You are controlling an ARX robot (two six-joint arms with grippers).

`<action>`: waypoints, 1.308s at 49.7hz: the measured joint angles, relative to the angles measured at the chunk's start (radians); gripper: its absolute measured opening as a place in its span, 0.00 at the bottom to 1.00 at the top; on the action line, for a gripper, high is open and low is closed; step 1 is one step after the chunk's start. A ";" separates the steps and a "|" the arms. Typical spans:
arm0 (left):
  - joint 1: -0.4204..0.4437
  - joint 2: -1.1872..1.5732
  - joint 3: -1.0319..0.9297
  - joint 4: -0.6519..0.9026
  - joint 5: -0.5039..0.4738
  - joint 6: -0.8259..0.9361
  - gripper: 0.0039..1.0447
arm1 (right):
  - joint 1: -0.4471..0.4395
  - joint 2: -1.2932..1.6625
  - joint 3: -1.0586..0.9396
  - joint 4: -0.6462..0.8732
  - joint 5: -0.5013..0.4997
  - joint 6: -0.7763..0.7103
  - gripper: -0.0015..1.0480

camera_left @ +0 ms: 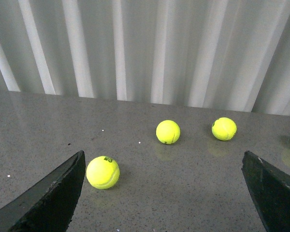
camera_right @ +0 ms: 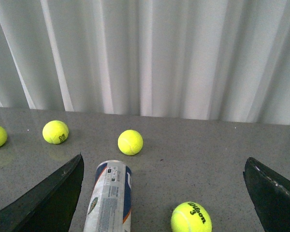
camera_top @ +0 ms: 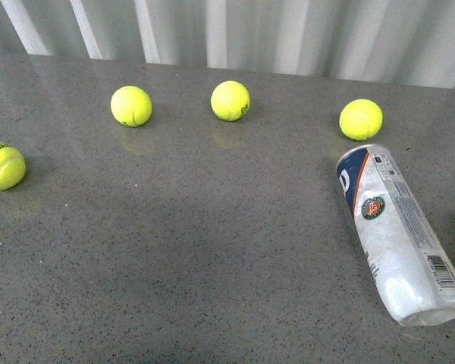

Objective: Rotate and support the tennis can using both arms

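Note:
The tennis can (camera_top: 394, 231) lies on its side on the grey table at the right, blue-and-white label and round red-green emblem up, its barcode end nearest me. It also shows in the right wrist view (camera_right: 111, 198), lying just inside one black finger (camera_right: 48, 203). My right gripper (camera_right: 164, 193) is open, with the can and a tennis ball (camera_right: 191, 217) between its spread fingers. My left gripper (camera_left: 162, 193) is open and empty, with a tennis ball (camera_left: 102, 172) close by one finger (camera_left: 48, 198). Neither arm shows in the front view.
Several yellow-green tennis balls lie on the table: one at the far left (camera_top: 1, 165), two at the back (camera_top: 131, 105) (camera_top: 230, 100), one just behind the can (camera_top: 360, 119). A white corrugated wall (camera_top: 227, 30) closes the table's far edge.

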 joint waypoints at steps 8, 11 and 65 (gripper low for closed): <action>0.000 0.000 0.000 0.000 0.000 0.000 0.94 | 0.000 0.000 0.000 0.000 0.000 0.000 0.93; 0.000 0.000 0.000 0.000 0.000 0.000 0.94 | 0.000 0.000 0.000 0.000 0.000 0.000 0.93; 0.000 -0.001 0.000 0.000 0.000 0.000 0.94 | 0.100 0.961 0.441 -0.067 0.022 0.288 0.93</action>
